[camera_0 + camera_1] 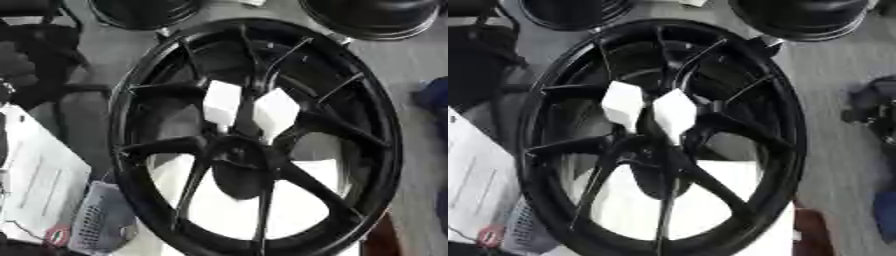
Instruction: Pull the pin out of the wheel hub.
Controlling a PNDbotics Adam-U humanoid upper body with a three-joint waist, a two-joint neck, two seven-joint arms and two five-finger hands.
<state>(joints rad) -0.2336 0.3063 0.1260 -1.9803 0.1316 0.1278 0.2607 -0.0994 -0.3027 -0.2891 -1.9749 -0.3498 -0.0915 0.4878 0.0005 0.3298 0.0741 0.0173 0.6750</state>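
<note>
One big black multi-spoke alloy wheel (367, 150) fills the middle, lying at a tilt; all places below are given from it.

Left of the wheel, upper side: a dark black frame-like object (39, 55), details unclear. Left of the wheel, lower side: a white paper sheet (39, 185) with faint print. Just beside the wheel's lower-left rim is a pale grey perforated object (101, 220), and a small red round thing (57, 235) sits at that object's left edge.

Above the wheel, left: part of a second black round rim (144, 12), cut off by the top edge.

Inside the wheel: the black wheel hub (236, 155) sits a little below centre, where the spokes meet. Two white angular blocks (221, 102) stand side by side just above the hub, between the spokes, with a clear gap between them. I cannot tell whether they are the pin, and no other pin-like part can be made out at the hub. A white flat surface (227, 210) shows through the lower spoke gaps, under the wheel.

Above the wheel, right: a third black round rim (376, 17), also cut off.

Right of the wheel: grey floor (420, 165), a dark blue object (435, 95) at the picture edge, and a reddish-brown object (811, 232) just beside the lower-right rim.

Hands: neither the left hand nor the right hand shows in either eye view, so released, clenched or grasping cannot be told.
</note>
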